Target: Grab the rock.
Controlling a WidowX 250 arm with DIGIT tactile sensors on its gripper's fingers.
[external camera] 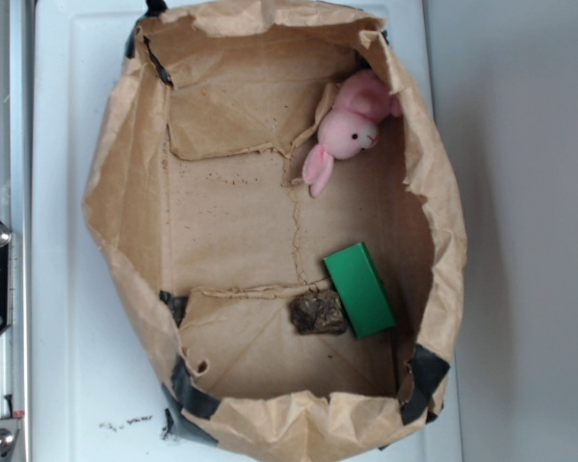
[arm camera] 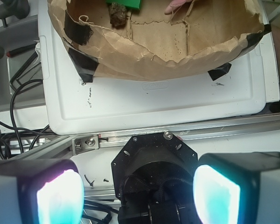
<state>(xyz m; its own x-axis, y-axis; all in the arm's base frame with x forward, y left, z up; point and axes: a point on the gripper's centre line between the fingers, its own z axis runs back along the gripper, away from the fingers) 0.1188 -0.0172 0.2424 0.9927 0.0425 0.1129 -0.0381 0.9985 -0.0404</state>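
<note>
there, rock (external camera: 318,313) touching green block (external camera: 359,289), gripper (arm camera: 137,191) spread

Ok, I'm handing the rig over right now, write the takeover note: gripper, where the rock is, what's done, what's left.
Gripper: open, empty, outside the paper bag, over the rig's base; not seen in the exterior view.
Rock: on the bag floor, against the green block on its right in the exterior view. Pink bunny sits in the opposite corner.
Done: nothing yet; rock untouched.
Left: move over the bag, lower the fingers around the rock, avoiding the block, close, lift.
</note>
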